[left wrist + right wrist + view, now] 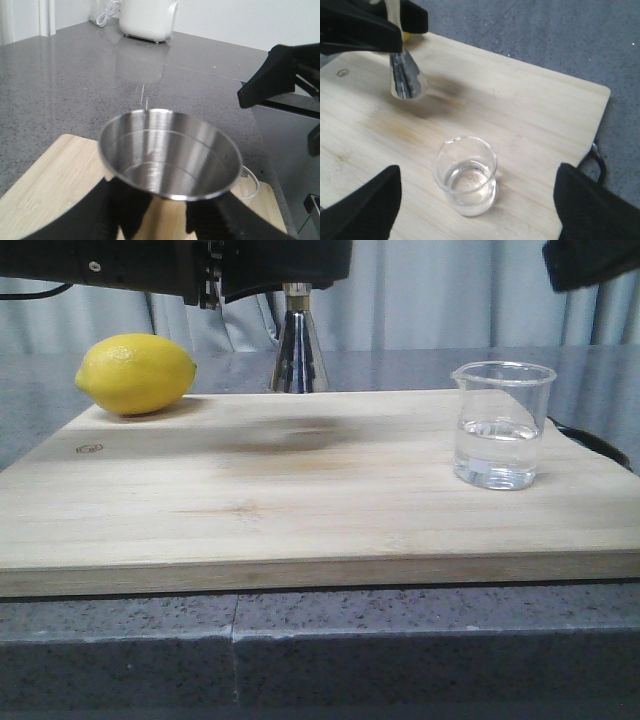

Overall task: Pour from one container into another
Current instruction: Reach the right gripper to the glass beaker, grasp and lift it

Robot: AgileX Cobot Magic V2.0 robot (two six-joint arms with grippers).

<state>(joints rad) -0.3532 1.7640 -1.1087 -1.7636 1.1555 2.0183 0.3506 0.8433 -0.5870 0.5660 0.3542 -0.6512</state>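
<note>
The steel hourglass jigger (pixel 298 355) hangs a little above the back of the wooden board, with my left gripper (pixel 285 280) shut on its upper part. In the left wrist view its empty upper cup (pixel 167 157) fills the middle, with the left gripper (pixel 167 210) clamped below the rim. The clear glass beaker (pixel 503 425), partly filled with clear liquid, stands upright on the right of the board. My right gripper (pixel 477 205) is open above the beaker (pixel 466 175), one finger on each side and well apart from it. The jigger's lower cone (pixel 407 80) shows there too.
A yellow lemon (pixel 135 373) lies at the back left of the light wooden cutting board (pixel 300 510), which rests on a grey speckled counter. The board has a dark handle (pixel 595 160) on its right end. A white appliance (pixel 147 20) stands far off on the counter.
</note>
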